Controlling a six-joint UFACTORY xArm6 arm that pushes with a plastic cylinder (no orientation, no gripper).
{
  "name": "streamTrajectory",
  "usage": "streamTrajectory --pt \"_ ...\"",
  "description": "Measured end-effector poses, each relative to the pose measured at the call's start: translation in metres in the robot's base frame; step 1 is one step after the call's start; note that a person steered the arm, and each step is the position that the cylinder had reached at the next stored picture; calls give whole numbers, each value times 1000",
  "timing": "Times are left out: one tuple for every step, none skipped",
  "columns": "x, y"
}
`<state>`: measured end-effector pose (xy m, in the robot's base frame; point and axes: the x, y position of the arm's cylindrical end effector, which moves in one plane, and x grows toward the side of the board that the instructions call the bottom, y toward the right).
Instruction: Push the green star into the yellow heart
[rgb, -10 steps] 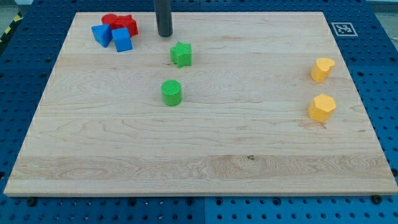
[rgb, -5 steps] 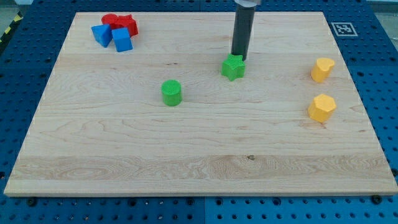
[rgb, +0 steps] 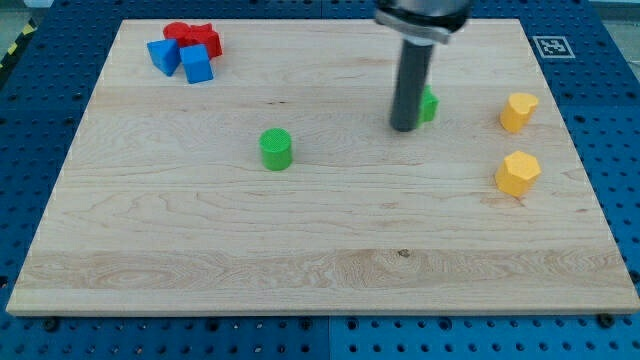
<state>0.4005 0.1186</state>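
The green star (rgb: 428, 104) lies right of the board's centre near the view's top, mostly hidden behind my rod. My tip (rgb: 404, 127) rests on the board at the star's left side, touching or nearly touching it. The yellow heart (rgb: 517, 111) sits to the star's right near the board's right edge, with a gap between them.
A yellow hexagon-like block (rgb: 518, 173) sits below the heart. A green cylinder (rgb: 276, 148) stands left of centre. Two blue blocks (rgb: 180, 58) and two red blocks (rgb: 193, 37) cluster at the top left. The wooden board (rgb: 320, 260) lies on a blue pegboard.
The green star has moved right across the board, from left of centre to near the yellow heart. My rod swung right with it and now stands at its left side.
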Motion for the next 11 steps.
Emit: streamTrajectory --pt "0 15" --pt "-13 -11" --pt "-44 -7" --pt "-27 39" --pt "-22 19" --pt "-65 -31" --pt "-94 -9" --pt "-75 42" --pt "-49 58" --pt "-47 55" --pt "-80 46"
